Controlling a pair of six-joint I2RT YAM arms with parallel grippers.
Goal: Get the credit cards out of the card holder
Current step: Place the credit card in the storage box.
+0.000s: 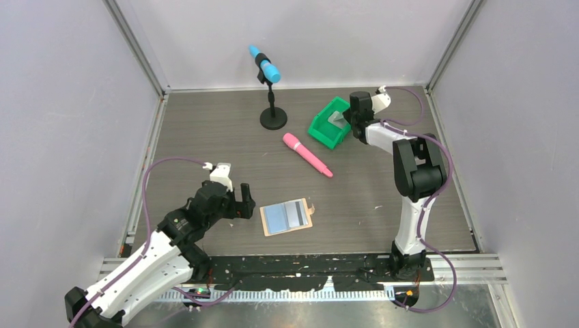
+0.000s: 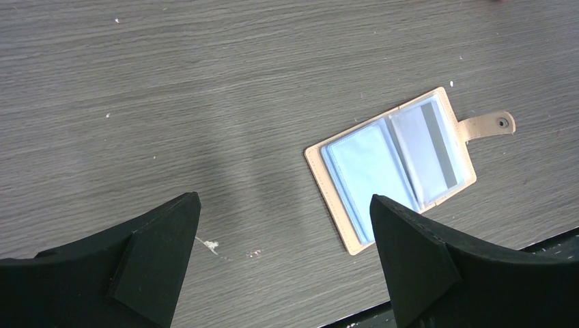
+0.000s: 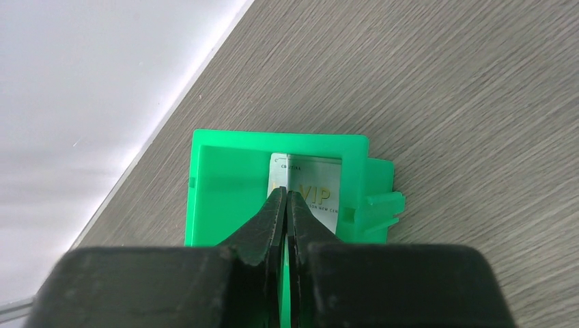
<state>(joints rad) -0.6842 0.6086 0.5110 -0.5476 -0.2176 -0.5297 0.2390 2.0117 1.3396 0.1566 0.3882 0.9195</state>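
Left gripper (image 2: 284, 199) low beside holder (image 2: 389, 174), jaws wide; right gripper (image 3: 285, 193) over bin (image 3: 225, 154) — shut. Holder open, long axis crosswise, tab (image 2: 488, 125) rightward.

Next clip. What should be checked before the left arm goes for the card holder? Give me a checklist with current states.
1. Left gripper open: ok.
2. Card holder lying open on the table: ok.
3. Blue card and grey card in its sleeves: ok.
4. Holder centred in the left gripper's opening: not ok, off to one side.
5. Right gripper shut over the green bin: ok; gripping the VIP card there: cannot tell.
6. Pink microphone apart from the holder: ok.
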